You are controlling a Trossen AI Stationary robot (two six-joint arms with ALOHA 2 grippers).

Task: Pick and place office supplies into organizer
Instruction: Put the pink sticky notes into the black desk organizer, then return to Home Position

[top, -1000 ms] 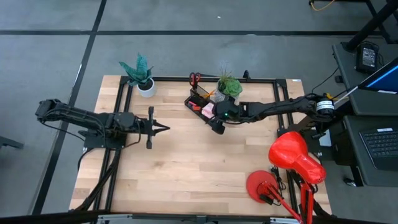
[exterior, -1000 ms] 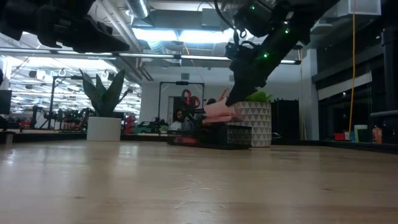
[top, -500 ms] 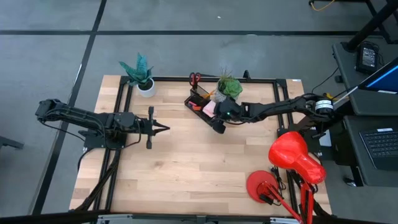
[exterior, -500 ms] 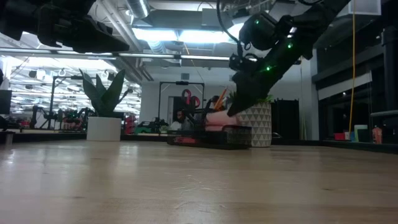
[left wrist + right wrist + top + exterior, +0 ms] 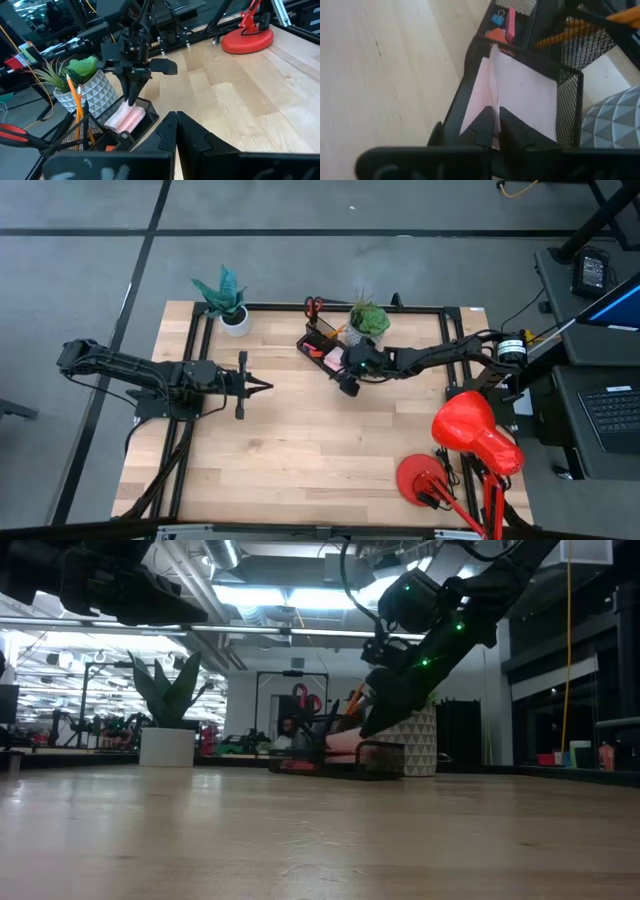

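Sticky-note pad [image 5: 520,95] sits tilted in organizer [image 5: 328,350] w/ right gripper [image 5: 131,97] jaws pinched on its edge. I'd let it settle flat before letting go, then lift straight up. Left gripper [image 5: 262,387] waits mid-table, jaws closed.

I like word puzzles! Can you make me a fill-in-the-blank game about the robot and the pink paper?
1. The right gripper is pinching the ____ sticky-note pad.
2. The pad sits inside the black mesh ____.
3. The orange pencil stands in the tall compartment next to a potted ____.
4. The left gripper waits over bare table, holding ____.

Missing words: pink; organizer; plant; nothing
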